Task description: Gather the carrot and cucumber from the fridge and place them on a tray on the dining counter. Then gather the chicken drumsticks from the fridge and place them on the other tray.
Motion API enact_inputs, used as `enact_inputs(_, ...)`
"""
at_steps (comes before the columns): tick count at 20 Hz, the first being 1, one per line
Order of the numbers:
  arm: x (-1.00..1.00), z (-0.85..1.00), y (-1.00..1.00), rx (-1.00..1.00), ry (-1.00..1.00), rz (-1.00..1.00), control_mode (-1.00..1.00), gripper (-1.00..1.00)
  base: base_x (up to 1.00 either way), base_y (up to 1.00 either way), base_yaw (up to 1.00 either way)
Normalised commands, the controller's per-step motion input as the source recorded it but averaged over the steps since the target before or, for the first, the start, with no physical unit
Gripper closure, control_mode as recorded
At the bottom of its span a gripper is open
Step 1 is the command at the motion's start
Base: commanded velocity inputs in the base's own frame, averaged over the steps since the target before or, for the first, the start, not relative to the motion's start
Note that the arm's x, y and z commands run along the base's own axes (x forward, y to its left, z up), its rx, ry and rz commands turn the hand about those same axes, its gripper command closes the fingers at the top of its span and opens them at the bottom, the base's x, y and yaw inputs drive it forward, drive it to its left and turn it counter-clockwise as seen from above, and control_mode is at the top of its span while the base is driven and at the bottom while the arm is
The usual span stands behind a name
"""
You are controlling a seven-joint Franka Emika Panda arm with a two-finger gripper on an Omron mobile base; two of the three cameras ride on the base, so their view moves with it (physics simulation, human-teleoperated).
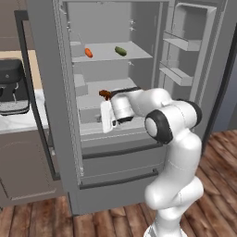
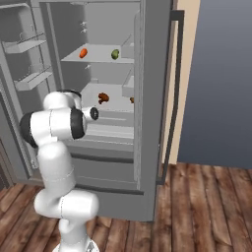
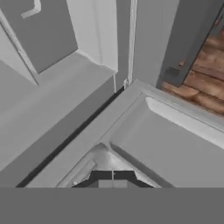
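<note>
Grey steel is what you face: the fridge [image 1: 55,92] stands open, both doors swung wide, with door racks [image 1: 178,44] on the right-hand door in the left base view. On the upper shelf [image 1: 111,54] the carrot [image 1: 88,52] lies toward the left edge and the cucumber [image 1: 121,51] toward the right, well apart from each other. One shelf lower, a brown chicken drumstick [image 2: 103,97] rests near the middle, and in the right base view you can catch a second brownish piece [image 2: 132,100] at the shelf's right edge, half hidden by the fridge wall.

Your arm reaches in at the level of the drumstick shelf. The claw [image 3: 113,177] is clenched, its two dark tips pressed together with nothing between them, pointing at the pale grey ledges and seams at the fridge's bottom front.

Wooden planks [image 1: 37,222] make up the floor around the fridge. To the left you have a pale marble worktop [image 1: 18,122] carrying a dark coffee machine [image 1: 13,88], with brown cabinets [image 1: 23,162] beneath. To the right of the fridge, a blue-grey wall [image 2: 221,78] stands behind a tan strip.
</note>
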Motion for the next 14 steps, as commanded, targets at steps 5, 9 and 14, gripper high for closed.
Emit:
enact_inputs(5, 0.15, 0.19, -0.85, -0.45, 0.01, -0.07, -1.00, 1.00, 0.00, 0.00, 0.00)
enact_inputs(9, -0.04, 0.01, -0.89, -0.48, 0.00, 0.00, -1.00, 1.00, 0.00, 0.00, 0.00)
enact_inputs(14, -0.46, -0.06, -0.62, -0.55, 0.00, 0.14, -1.00, 1.00, 0.00, 0.00, 0.00)
